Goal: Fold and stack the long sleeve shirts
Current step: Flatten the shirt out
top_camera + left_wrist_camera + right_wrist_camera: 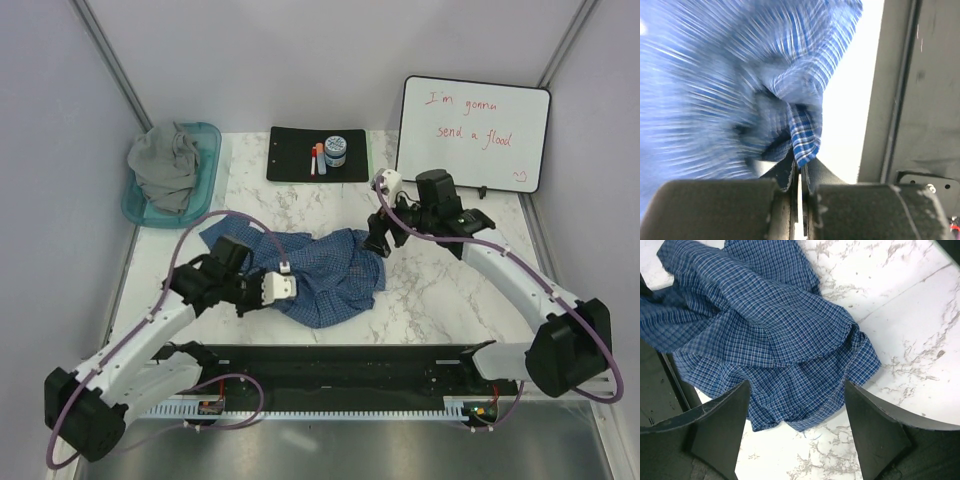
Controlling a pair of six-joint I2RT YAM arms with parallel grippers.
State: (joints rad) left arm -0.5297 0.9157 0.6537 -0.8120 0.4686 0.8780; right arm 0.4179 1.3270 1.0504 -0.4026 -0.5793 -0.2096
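Observation:
A blue-and-white checked shirt (325, 270) lies crumpled in the middle of the marble table. My left gripper (240, 283) sits at its left side, shut on a fold of the checked cloth (804, 137) pinched between the fingertips. My right gripper (377, 243) hovers over the shirt's right edge, open, with the checked shirt (775, 335) spread below its wide-apart fingers (722, 420) and nothing between them. A grey shirt (166, 165) is bunched in the teal tub (207, 170) at the back left.
A black clipboard (295, 165) with markers and a small round jar (336, 150) lies at the back centre. A whiteboard (473, 130) with red writing stands at the back right. A black rail (330, 365) runs along the near edge.

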